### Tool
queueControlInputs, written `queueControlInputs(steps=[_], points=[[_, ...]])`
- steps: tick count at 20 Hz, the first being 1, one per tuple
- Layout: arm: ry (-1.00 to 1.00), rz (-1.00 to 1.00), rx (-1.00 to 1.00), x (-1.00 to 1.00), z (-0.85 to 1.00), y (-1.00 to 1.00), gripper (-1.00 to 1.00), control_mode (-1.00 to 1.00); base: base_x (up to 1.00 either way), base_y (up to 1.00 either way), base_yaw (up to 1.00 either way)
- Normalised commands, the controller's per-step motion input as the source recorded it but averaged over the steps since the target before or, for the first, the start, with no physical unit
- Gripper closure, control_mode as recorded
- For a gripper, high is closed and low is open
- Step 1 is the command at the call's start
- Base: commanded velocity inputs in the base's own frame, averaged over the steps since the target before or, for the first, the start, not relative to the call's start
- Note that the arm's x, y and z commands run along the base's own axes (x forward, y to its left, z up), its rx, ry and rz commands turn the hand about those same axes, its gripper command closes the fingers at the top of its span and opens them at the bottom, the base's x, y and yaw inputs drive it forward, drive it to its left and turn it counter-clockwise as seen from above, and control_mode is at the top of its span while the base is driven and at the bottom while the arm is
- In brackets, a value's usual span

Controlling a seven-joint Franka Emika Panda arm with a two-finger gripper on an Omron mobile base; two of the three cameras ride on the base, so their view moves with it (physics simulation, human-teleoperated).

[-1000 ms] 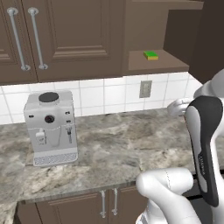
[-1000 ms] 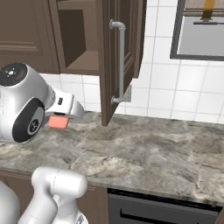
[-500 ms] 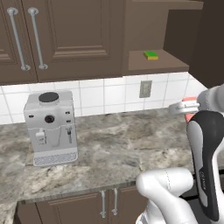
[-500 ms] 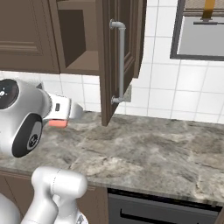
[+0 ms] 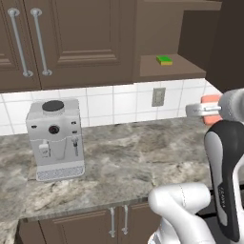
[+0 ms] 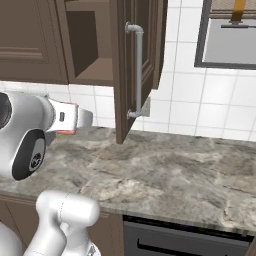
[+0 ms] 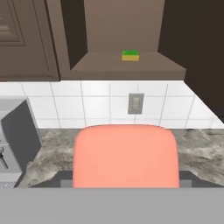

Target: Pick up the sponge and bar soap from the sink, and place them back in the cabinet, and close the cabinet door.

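Gripping the bar soap (image 7: 126, 155) tight, the gripper (image 5: 206, 110) hangs above the counter's (image 5: 124, 157) right end; the sponge (image 5: 165, 60) lies mid-shelf in the open cabinet (image 7: 127, 68).

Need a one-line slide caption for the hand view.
Bar soap held in the hand, facing the open cabinet with the sponge on its shelf.

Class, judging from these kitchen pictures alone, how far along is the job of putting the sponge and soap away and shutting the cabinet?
Done: the sponge already lies on the shelf of the open cabinet.
In hand: the gripper holds the pink soap above the counter, facing the cabinet and below shelf height.
Left: set the soap on the shelf, then close the cabinet door, which stands wide open.
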Motion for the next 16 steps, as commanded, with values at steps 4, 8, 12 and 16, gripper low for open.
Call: queueControlInputs(steps=[4,8,12,16], points=[[0.0,-0.02,0.0,0.0,0.36,0.02,1.0,-1.0,0.0,0.0,0.0],[0.0,-0.01,0.0,0.0,0.36,0.0,1.0,-1.0,0.0,0.0,0.0],[-0.02,0.0,0.0,0.01,0.24,0.0,1.0,-1.0,0.0,0.0,0.0],[-0.01,0.0,0.0,0.19,0.15,0.0,1.0,-1.0,0.0,0.0,0.0]])
